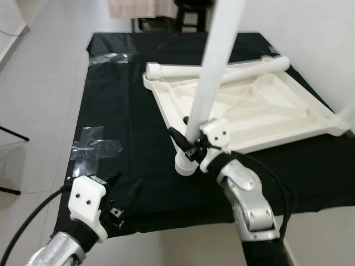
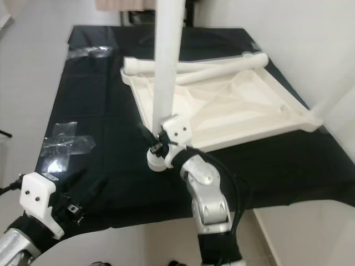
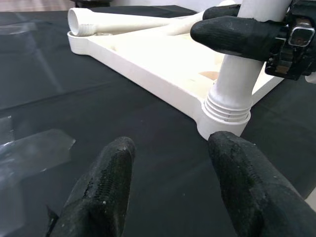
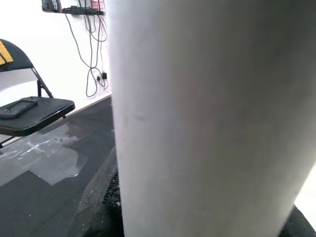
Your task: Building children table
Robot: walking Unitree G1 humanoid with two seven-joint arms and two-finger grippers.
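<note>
An upside-down white plastic table top (image 1: pixel 266 111) lies on a black mat (image 1: pixel 122 105). A white tube leg (image 1: pixel 213 66) stands upright with its threaded end in the top's near corner socket (image 3: pixel 224 121). My right gripper (image 1: pixel 191 145) is shut on this leg just above the socket, and the leg looms close in the right wrist view (image 4: pixel 207 118). Two loose legs (image 1: pixel 172 71) lie across the far side of the top. My left gripper (image 3: pixel 170 143) hovers open low over the mat's near left part, short of the socket, holding nothing.
Clear tape patches (image 1: pixel 91 145) (image 1: pixel 111 58) stick to the mat's left side. The mat's front edge (image 1: pixel 166 221) is close to me. A white wall (image 1: pixel 321 39) runs along the right. A dark stool (image 1: pixel 191 16) stands beyond the mat, and a black folding chair (image 4: pixel 29 108) stands by a wall.
</note>
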